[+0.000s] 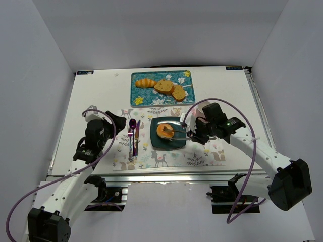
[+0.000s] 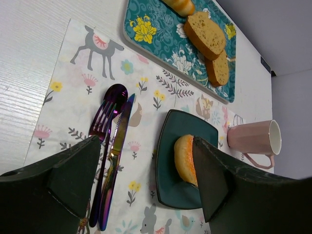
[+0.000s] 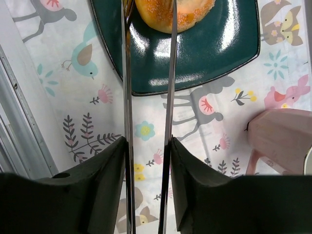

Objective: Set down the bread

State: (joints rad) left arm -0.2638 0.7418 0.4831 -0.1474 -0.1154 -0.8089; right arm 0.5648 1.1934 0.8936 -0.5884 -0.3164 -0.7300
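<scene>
Black-fingered left gripper (image 1: 117,123) nearest on the left, high over the animal-print paper placemat (image 1: 202,156), jaws spread wide. Just beside it, side by side on the placemat, an iridescent purple fork (image 2: 100,122), knife (image 2: 117,146) and spoon (image 2: 116,92). Right of centre, right gripper (image 1: 194,133) clamped on a pair of slim steel tongs (image 3: 127,73), blades parallel and narrowly apart, reaching onto the dark teal square plate (image 1: 177,143). On that plate, left of its middle, the small golden-brown ring-shaped bread (image 1: 165,131), lying flat; one blade at its edge, the other across its top; pinched or not, cannot tell. Just right of the plate, near the right gripper, a pale pink ceramic mug (image 2: 251,139). Farthest, just beyond the placemat's far edge on the white table (image 1: 101,96), a teal floral rectangular tray (image 1: 161,99) carrying a crescent croissant (image 1: 146,82) and two oval bread slices (image 1: 164,86).
</scene>
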